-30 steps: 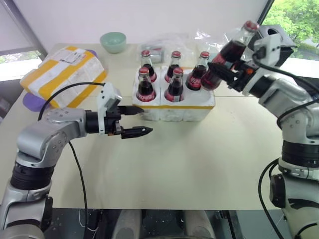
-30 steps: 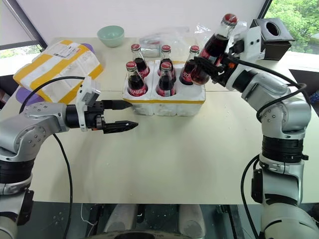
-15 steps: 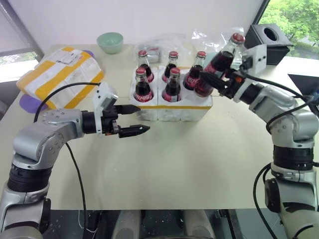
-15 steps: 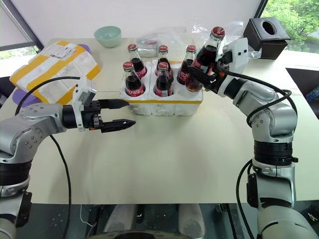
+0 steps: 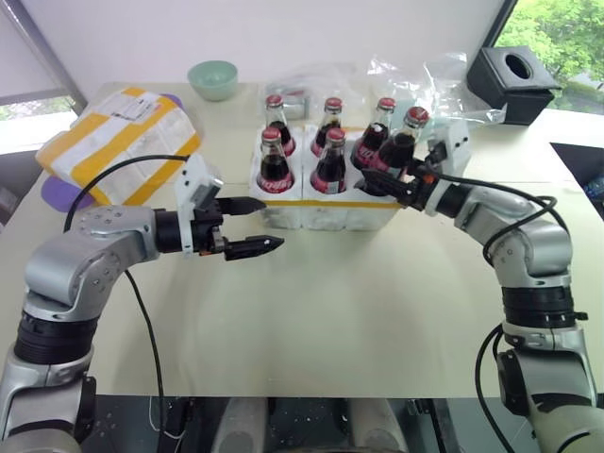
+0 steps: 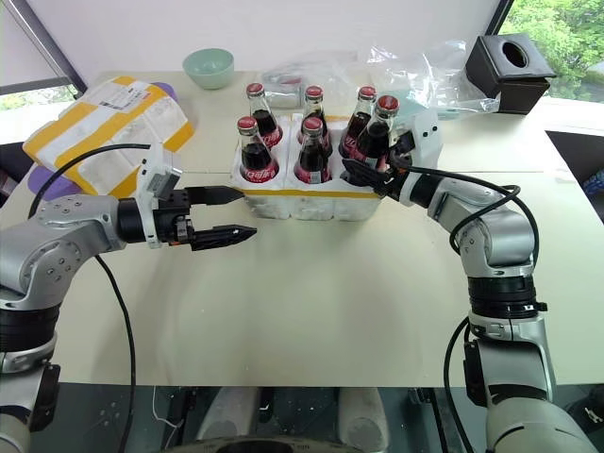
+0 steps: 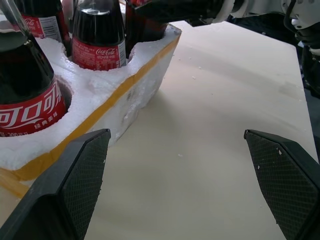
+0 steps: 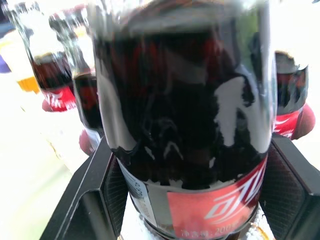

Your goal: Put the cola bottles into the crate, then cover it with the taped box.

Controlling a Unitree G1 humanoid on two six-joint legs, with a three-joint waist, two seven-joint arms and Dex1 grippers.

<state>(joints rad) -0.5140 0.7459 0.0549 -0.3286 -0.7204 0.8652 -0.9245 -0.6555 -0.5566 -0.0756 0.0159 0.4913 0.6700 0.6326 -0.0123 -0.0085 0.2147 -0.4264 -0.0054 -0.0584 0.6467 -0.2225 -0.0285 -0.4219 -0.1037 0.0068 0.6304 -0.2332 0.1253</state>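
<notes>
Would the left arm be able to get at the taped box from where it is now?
Probably yes: the taped box lies on the left gripper's own side of the table, nothing visibly between them; the gripper is open and empty.

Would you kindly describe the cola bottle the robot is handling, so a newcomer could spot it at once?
Find the white foam crate with the yellow band, in the middle of the table. At its near right corner stands a cola bottle, beside the five others. It alone leans and is clamped in the right gripper; the rest stand upright and untouched.
</notes>
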